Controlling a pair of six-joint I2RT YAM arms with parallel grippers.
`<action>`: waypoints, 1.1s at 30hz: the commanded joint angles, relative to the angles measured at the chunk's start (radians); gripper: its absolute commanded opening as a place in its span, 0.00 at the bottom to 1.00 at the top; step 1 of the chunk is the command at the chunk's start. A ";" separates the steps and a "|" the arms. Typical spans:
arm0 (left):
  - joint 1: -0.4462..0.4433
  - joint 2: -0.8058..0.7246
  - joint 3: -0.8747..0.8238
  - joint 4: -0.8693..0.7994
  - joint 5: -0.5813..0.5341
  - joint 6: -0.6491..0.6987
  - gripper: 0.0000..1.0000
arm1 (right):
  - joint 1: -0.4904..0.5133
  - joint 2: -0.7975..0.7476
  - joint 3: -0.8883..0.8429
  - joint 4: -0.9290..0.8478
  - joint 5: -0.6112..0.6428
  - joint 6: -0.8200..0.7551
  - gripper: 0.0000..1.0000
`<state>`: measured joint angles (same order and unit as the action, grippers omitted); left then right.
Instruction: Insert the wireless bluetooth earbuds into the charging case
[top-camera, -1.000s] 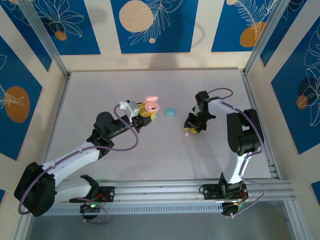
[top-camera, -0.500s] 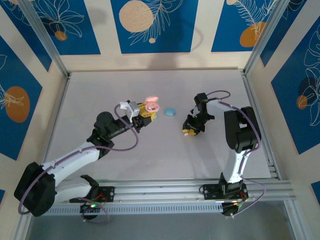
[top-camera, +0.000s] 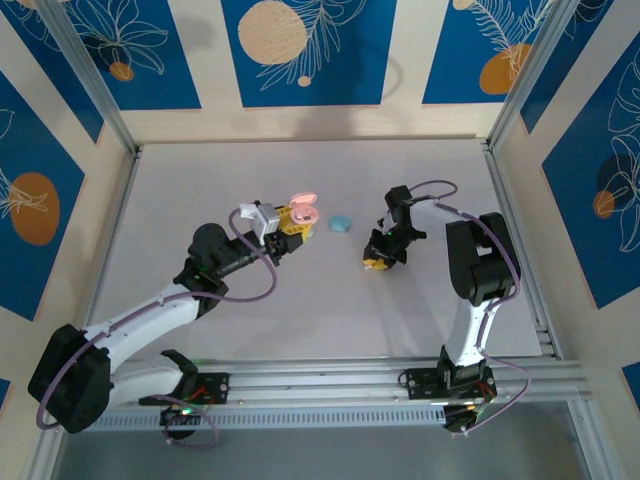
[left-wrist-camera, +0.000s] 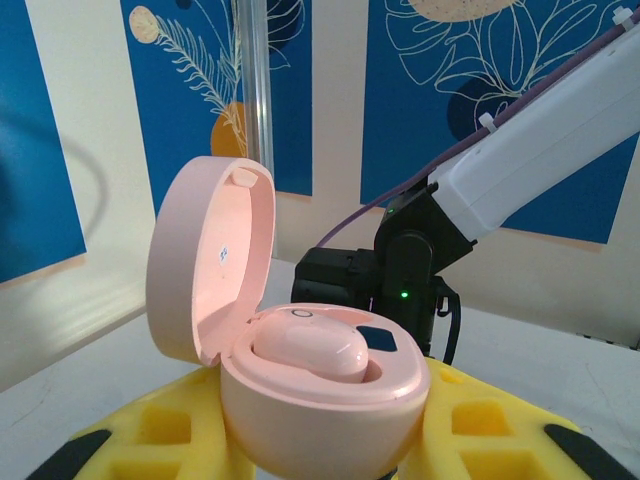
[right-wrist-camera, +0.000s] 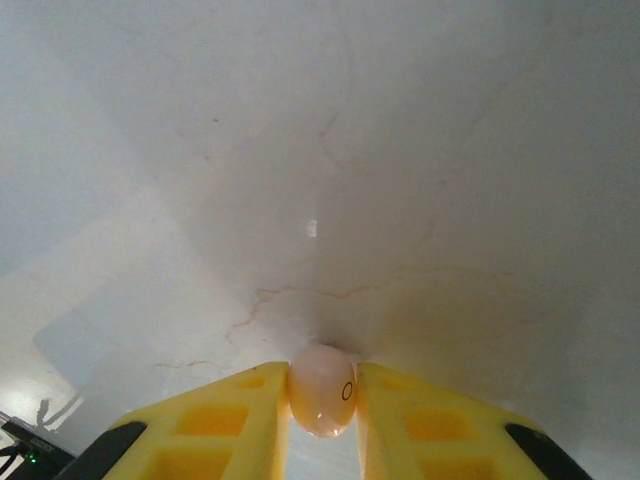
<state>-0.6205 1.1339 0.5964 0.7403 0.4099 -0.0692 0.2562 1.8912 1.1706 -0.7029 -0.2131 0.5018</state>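
Note:
My left gripper (left-wrist-camera: 318, 455) is shut on the base of a pink charging case (left-wrist-camera: 322, 405), its yellow fingers (left-wrist-camera: 150, 435) pressed on either side. The case lid (left-wrist-camera: 205, 262) stands open to the left, and one pink earbud (left-wrist-camera: 308, 346) lies seated inside. From above, the case (top-camera: 302, 209) is held at the table's middle. My right gripper (right-wrist-camera: 322, 402) is down at the table top, shut on a second pink earbud (right-wrist-camera: 321, 388) pinched between its yellow fingertips. Seen from the top, that gripper (top-camera: 373, 263) is to the right of the case.
A small closed pale-blue case (top-camera: 341, 223) lies on the white table (top-camera: 300, 310) between the two grippers. The right arm's black wrist (left-wrist-camera: 400, 270) stands close behind the pink case in the left wrist view. Metal posts and patterned walls ring the table.
The right gripper has slid a little to the left along the table and closed its fingers on the pink earbud. The left arm and the case have not moved.

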 joint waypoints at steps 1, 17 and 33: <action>-0.008 -0.009 0.026 0.019 0.000 0.000 0.22 | 0.009 -0.012 -0.004 0.012 -0.006 0.013 0.24; -0.008 -0.003 0.026 0.007 -0.005 0.011 0.22 | 0.049 -0.161 0.028 0.008 -0.020 0.030 0.23; -0.008 0.015 0.028 -0.062 0.005 0.059 0.22 | 0.099 -0.380 0.094 -0.001 -0.108 -0.021 0.23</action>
<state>-0.6205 1.1431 0.5968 0.6949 0.4099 -0.0452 0.3386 1.5578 1.2213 -0.6857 -0.2806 0.5117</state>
